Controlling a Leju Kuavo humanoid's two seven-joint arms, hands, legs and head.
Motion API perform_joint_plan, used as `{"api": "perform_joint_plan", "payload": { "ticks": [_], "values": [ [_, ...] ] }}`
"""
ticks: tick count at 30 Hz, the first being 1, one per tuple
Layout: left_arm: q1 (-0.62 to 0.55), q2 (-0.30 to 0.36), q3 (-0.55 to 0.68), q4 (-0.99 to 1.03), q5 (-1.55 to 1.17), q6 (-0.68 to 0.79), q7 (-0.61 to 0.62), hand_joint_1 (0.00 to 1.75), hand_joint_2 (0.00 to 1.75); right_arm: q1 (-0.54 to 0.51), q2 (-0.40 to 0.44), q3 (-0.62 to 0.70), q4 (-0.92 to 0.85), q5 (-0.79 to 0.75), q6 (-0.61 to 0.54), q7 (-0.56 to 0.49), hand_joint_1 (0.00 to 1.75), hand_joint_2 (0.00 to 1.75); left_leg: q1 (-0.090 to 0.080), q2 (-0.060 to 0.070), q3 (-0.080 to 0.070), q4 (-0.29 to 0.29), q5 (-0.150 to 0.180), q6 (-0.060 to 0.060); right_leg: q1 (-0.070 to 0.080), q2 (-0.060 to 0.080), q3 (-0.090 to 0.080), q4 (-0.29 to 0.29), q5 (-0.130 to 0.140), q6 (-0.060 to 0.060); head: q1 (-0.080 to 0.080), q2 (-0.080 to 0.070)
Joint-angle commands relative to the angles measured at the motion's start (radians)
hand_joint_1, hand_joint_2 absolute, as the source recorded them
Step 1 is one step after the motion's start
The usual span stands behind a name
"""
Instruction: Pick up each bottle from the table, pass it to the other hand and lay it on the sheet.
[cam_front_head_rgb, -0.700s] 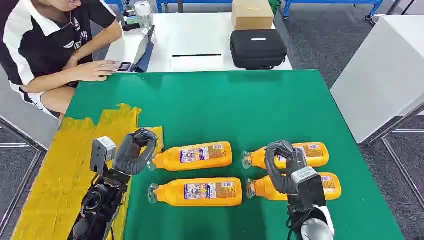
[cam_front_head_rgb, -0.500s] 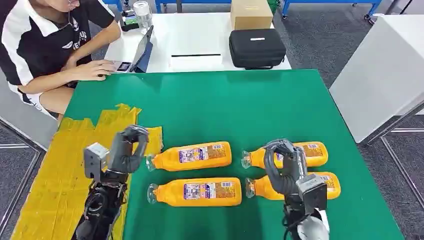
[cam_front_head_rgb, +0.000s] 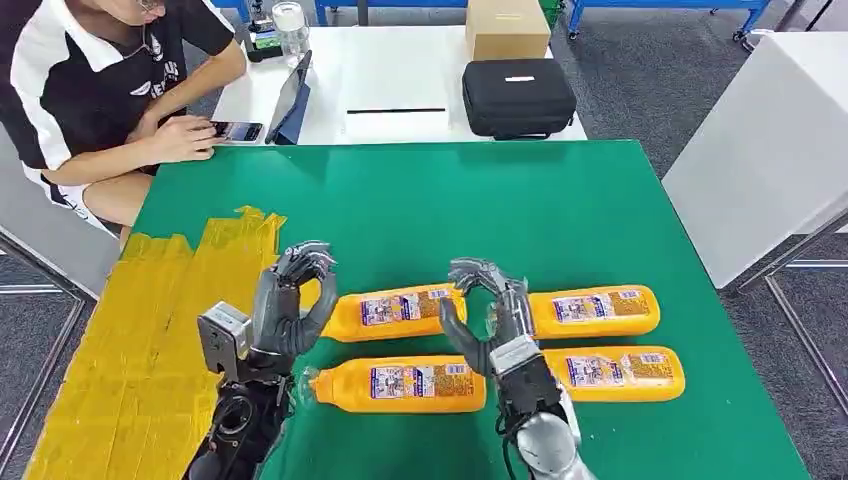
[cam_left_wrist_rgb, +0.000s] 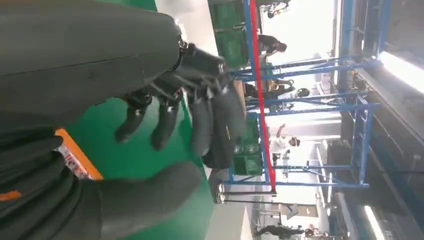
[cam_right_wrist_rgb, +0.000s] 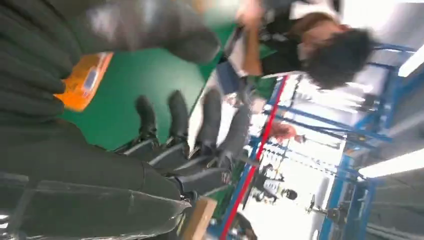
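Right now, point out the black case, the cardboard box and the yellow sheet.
black case (cam_front_head_rgb: 518, 98), head view, middle of its lid.
cardboard box (cam_front_head_rgb: 506, 30), head view, its top face.
yellow sheet (cam_front_head_rgb: 130, 350), head view, a bare stretch of it.

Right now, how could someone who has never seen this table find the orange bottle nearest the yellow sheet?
Look at the green table, whose left side is covered by a yellow sheet. Four orange bottles lie in two rows beside it. The one meant is the far-row left bottle, its neck end behind the left robot hand; unlike the near-row left bottle, it lies farther from the robot.
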Motion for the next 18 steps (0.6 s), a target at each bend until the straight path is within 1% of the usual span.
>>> {"api": "perform_joint_plan", "payload": {
  "ticks": [1,5,8,9,10,12,13,14,16,17,18],
  "values": [
    [-0.048,-0.014,-0.008,0.043,0.006,-0.017,0.02,0.0,1.75,-0.11,-0.05,0.092,0.182,0.367,-0.096,0.191,0.0,1.75,0.001,0.002,0.003,-0.001,-0.001,-0.002,0.002,-0.001,0.004,-0.002,0.0,-0.001,0.0,0.0],
    [-0.05,-0.014,-0.007,0.042,0.006,-0.019,0.021,0.0,1.75,-0.11,-0.047,0.093,0.183,0.371,-0.096,0.194,0.0,1.75,0.001,0.003,0.005,-0.001,-0.002,-0.003,0.002,-0.002,0.005,-0.002,-0.001,-0.001,0.0,0.0],
    [-0.05,-0.024,0.012,0.046,0.001,-0.024,0.024,0.0,1.75,-0.138,-0.047,0.103,0.227,0.588,-0.059,0.351,0.0,1.75,0.001,0.003,0.005,-0.001,-0.002,-0.003,0.002,-0.002,0.006,-0.002,-0.001,-0.001,0.0,0.0],
    [-0.05,-0.025,0.017,0.047,0.001,-0.028,0.025,0.0,1.75,-0.148,-0.042,0.101,0.242,0.644,-0.03,0.391,0.0,1.75,0.001,0.003,0.005,-0.001,-0.002,-0.002,0.002,-0.001,0.005,-0.002,-0.001,-0.001,0.0,0.0],
    [-0.047,-0.028,0.023,0.044,0.001,-0.034,0.027,0.0,1.75,-0.16,-0.036,0.093,0.26,0.707,-0.028,0.418,0.0,1.75,0.001,0.002,0.003,-0.001,-0.001,-0.001,0.001,-0.001,0.003,-0.001,0.0,-0.001,0.0,0.0],
    [-0.045,-0.029,0.028,0.04,0.003,-0.043,0.029,0.0,1.75,-0.175,-0.027,0.08,0.283,0.743,-0.018,0.43,0.0,1.75,0.001,0.003,0.005,-0.001,-0.002,-0.002,0.002,-0.001,0.005,-0.002,-0.001,-0.001,0.0,0.0],
    [-0.043,-0.031,0.031,0.037,0.003,-0.046,0.03,0.0,1.75,-0.19,-0.024,0.075,0.308,0.775,-0.008,0.444,0.0,1.75,0.001,0.003,0.004,-0.001,-0.001,-0.002,0.002,-0.001,0.004,-0.001,0.0,-0.001,0.0,0.0],
    [-0.043,-0.031,0.03,0.036,0.003,-0.052,0.031,0.0,1.75,-0.202,-0.023,0.071,0.33,0.806,0.006,0.466,0.0,1.75,0.001,0.004,0.006,-0.001,-0.002,-0.003,0.002,-0.002,0.006,-0.002,-0.001,-0.002,0.0,0.0],
    [-0.045,-0.035,0.029,0.033,0.003,-0.057,0.033,0.0,1.75,-0.233,-0.02,0.07,0.389,0.835,0.034,0.483,0.0,1.75,0.001,0.003,0.003,-0.001,-0.001,-0.002,0.001,0.0,0.003,-0.001,0.0,-0.001,0.0,0.0],
    [-0.048,-0.035,0.028,0.033,0.003,-0.059,0.033,0.0,1.75,-0.241,-0.02,0.067,0.405,0.838,0.038,0.484,0.0,1.75,0.002,0.006,0.008,-0.001,-0.003,-0.004,0.003,-0.001,0.008,-0.002,-0.001,-0.002,0.0,0.0],
    [-0.048,-0.035,0.027,0.033,0.003,-0.059,0.033,0.0,1.75,-0.248,-0.018,0.066,0.417,0.84,0.038,0.483,0.0,1.75,0.001,0.003,0.004,-0.001,-0.001,-0.002,0.002,-0.001,0.004,-0.001,0.0,-0.001,0.0,0.0]
  ]
}}
